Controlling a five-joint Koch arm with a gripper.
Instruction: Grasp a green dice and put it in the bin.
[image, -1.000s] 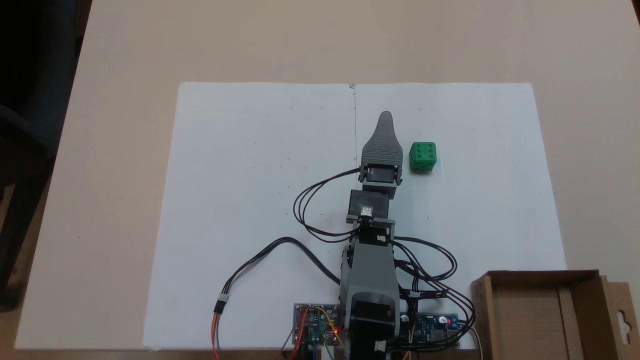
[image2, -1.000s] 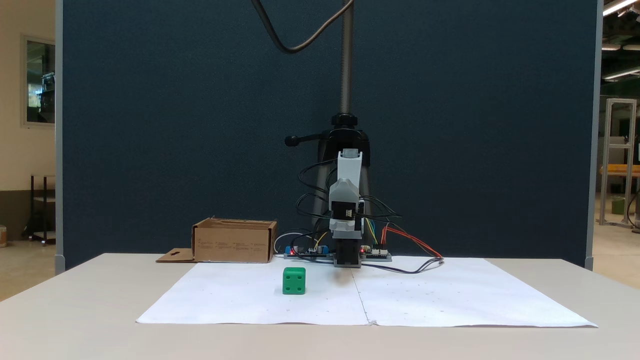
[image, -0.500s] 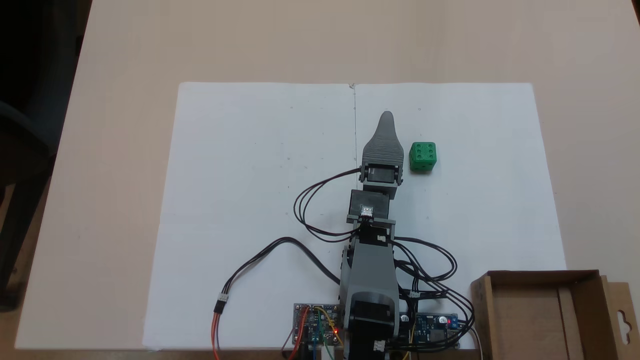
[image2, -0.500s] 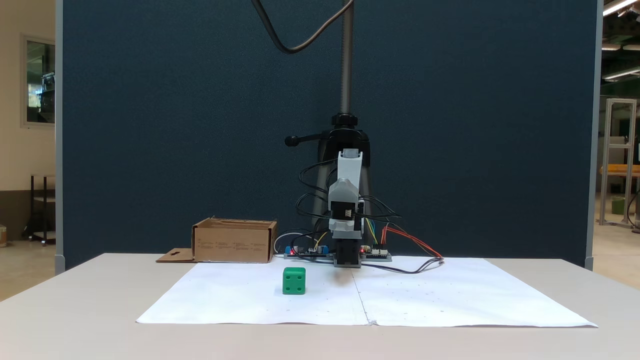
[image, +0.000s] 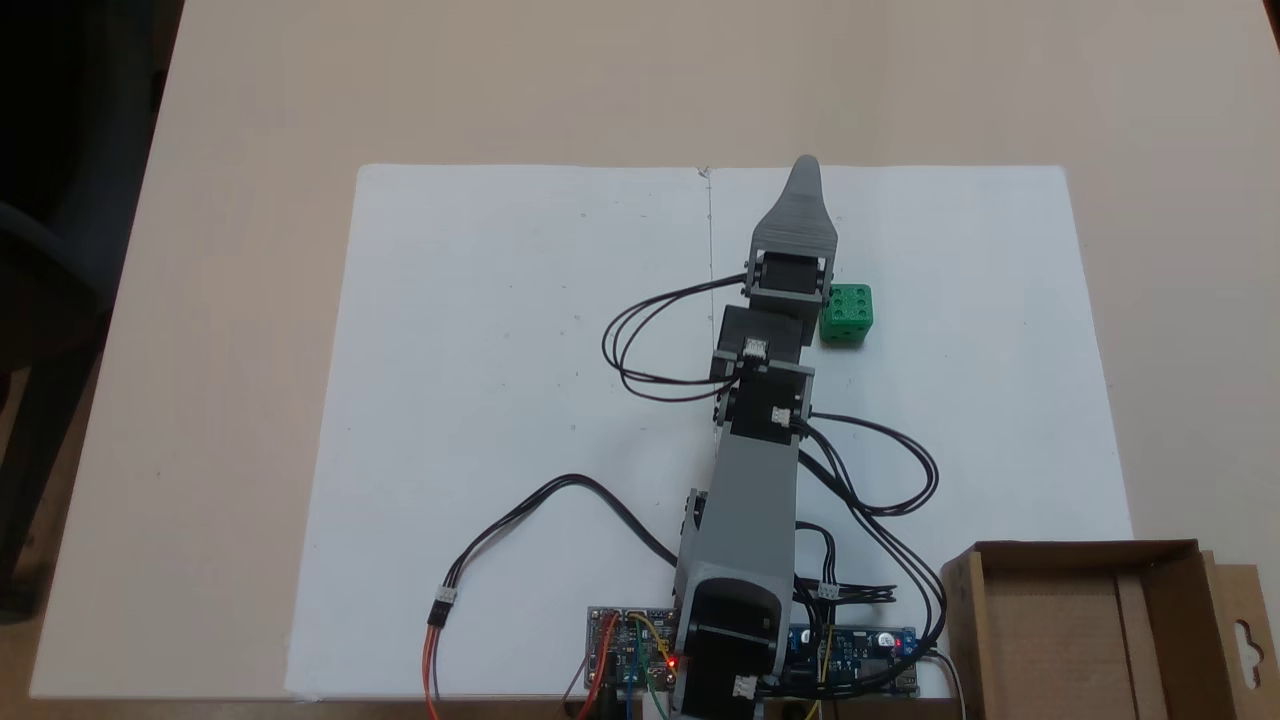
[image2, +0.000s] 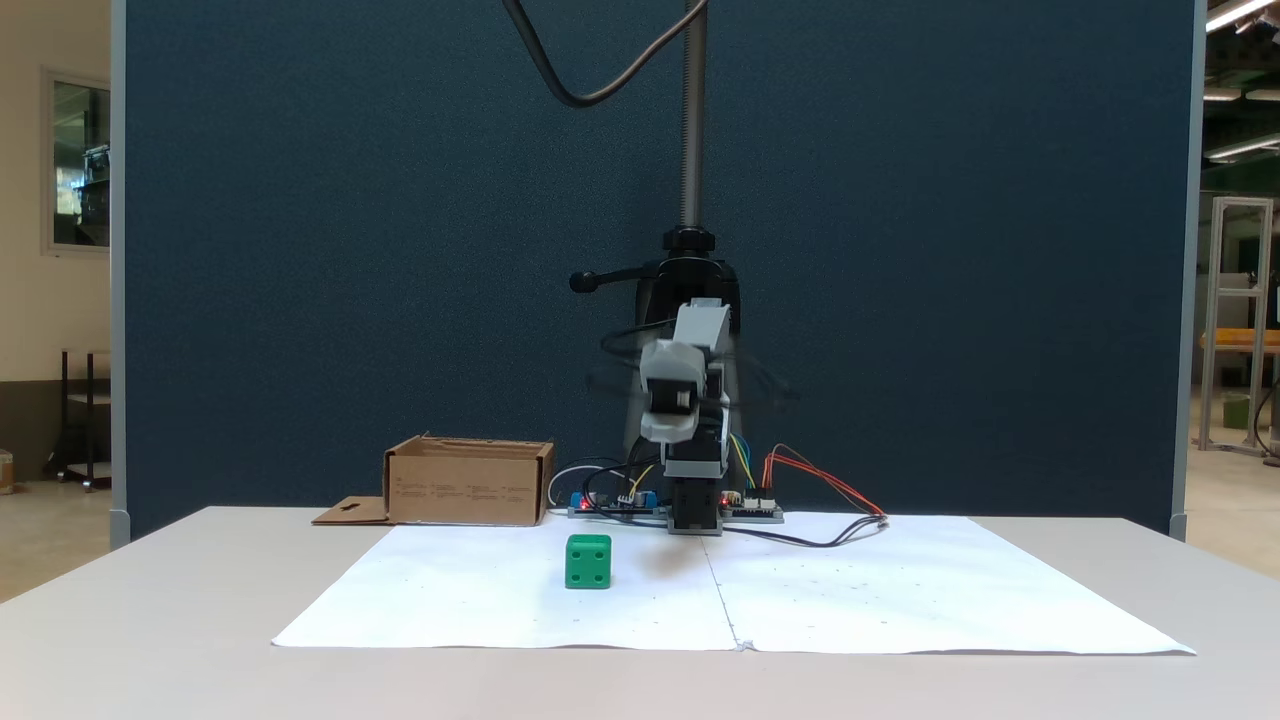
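My gripper (image: 803, 170) reaches out over the white paper sheets (image: 500, 400) on the table (image: 250, 100), its grey tapered tip at the far edge of the paper in the fixed view from above, a little right of the seam between the two sheets. Only one jaw shows from above, the other lying under it, and in the fixed view from the front my arm (image2: 685, 400) is blurred, so I cannot tell whether my jaws are apart or together. The green dice (image: 847, 313) sits on the right-hand sheet in the view from above, six pips up, just right of my wrist servo, whose edge overlaps its left side in that picture. From the front the green dice (image2: 588, 560) stands flat on the paper, left of the seam and nearer the camera than my base, and my blurred arm is raised well above it, so I am not touching it. The bin (image: 1080, 630), an open brown cardboard box, stands at the near right corner in the view from above, beside my base and its circuit boards (image: 630, 645), with its flap and hanger-hole cutout at the right edge. From the front the bin (image2: 468, 482) is at the left, behind the dice and well apart from it. Black cables (image: 650, 340) loop from my arm over the paper.
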